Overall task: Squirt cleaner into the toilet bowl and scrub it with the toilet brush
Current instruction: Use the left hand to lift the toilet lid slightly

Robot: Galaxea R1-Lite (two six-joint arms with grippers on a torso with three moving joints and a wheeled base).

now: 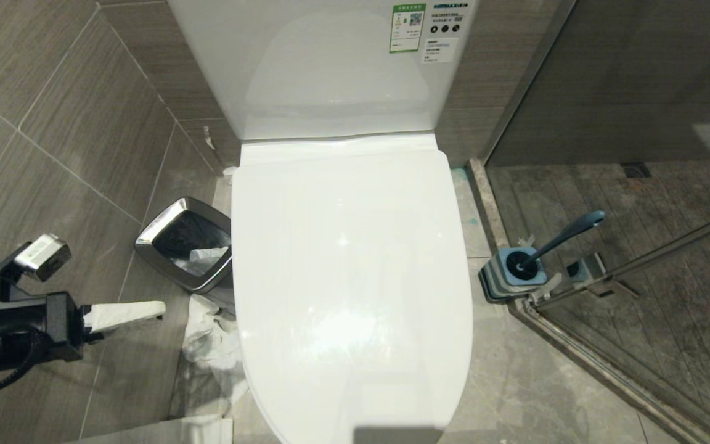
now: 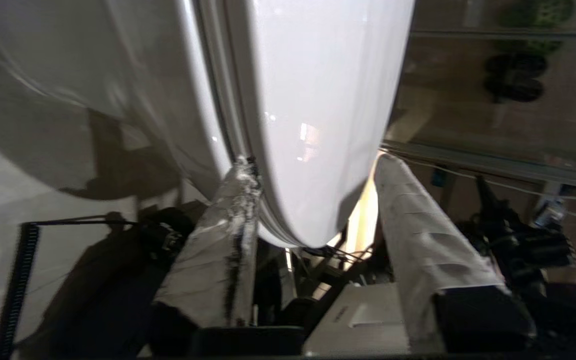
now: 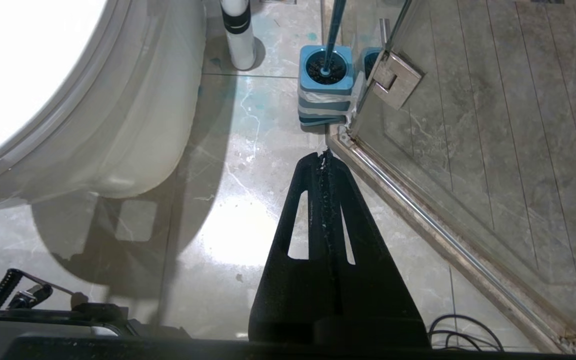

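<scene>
The white toilet (image 1: 349,277) fills the middle of the head view with its lid down, so the toilet bowl's basin is hidden. My left gripper (image 1: 145,311) hovers low at the toilet's left side, apart from it. Its white-wrapped fingers (image 2: 218,240) stand open and empty, pointing at the lid's edge (image 2: 318,100). The toilet brush (image 1: 567,234) leans in its blue-topped holder (image 1: 512,274) on the right. My right gripper (image 3: 325,155) is shut over the floor, short of that holder (image 3: 325,85). A white cylinder with a dark band (image 3: 235,30) stands by the toilet base; whether it is the cleaner I cannot tell.
A chrome-rimmed waste bin (image 1: 185,250) sits against the toilet's left side, with crumpled tissue (image 1: 207,339) on the floor before it. A glass shower door (image 1: 638,277) with a metal hinge (image 3: 395,75) and sill closes off the right. Cables (image 3: 463,332) lie near my right arm.
</scene>
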